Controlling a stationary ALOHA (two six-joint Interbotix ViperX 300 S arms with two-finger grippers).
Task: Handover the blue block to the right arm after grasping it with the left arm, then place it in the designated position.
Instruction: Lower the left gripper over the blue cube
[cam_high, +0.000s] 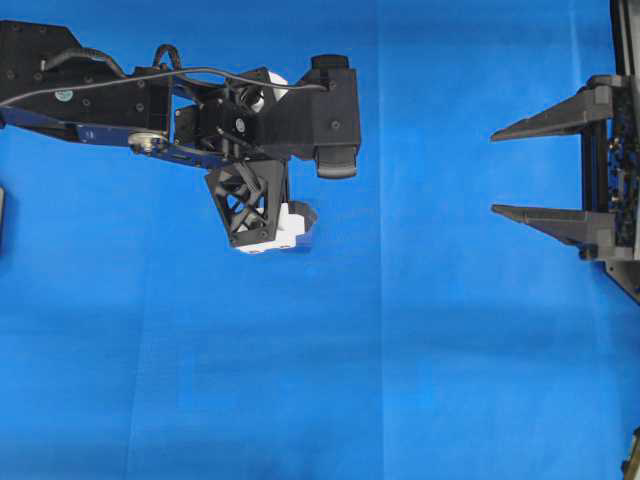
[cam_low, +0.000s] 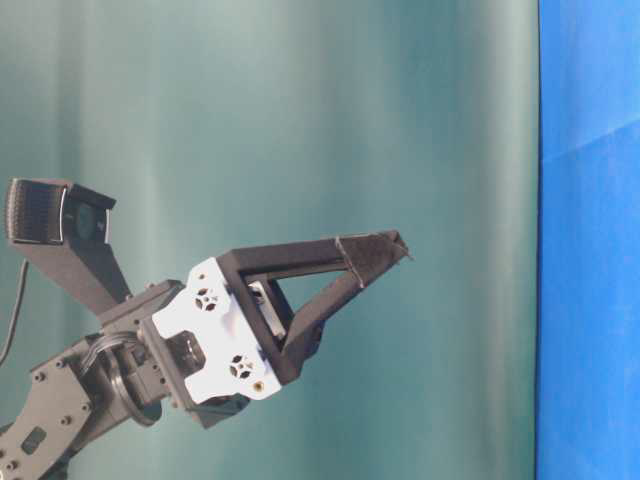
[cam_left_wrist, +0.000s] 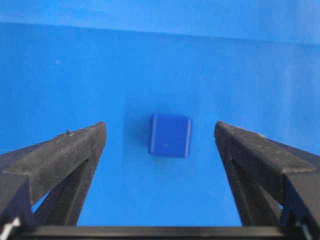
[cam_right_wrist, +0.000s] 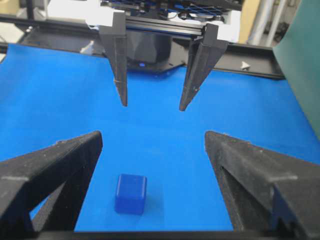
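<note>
**Left arm above block, both sets of fingers spread**

The blue block (cam_left_wrist: 170, 135) lies on the blue cloth-covered surface (cam_left_wrist: 75, 75), free of any contact. In the left wrist view it sits between and beyond the fingers of the left arm (cam_left_wrist: 160, 132), which are released and spread wider than the block. From overhead the block is apparently hidden under the left arm (cam_high: 262, 215). The right arm (cam_high: 495, 170) waits well apart at the right edge, fingers released, holding nothing.
</note>
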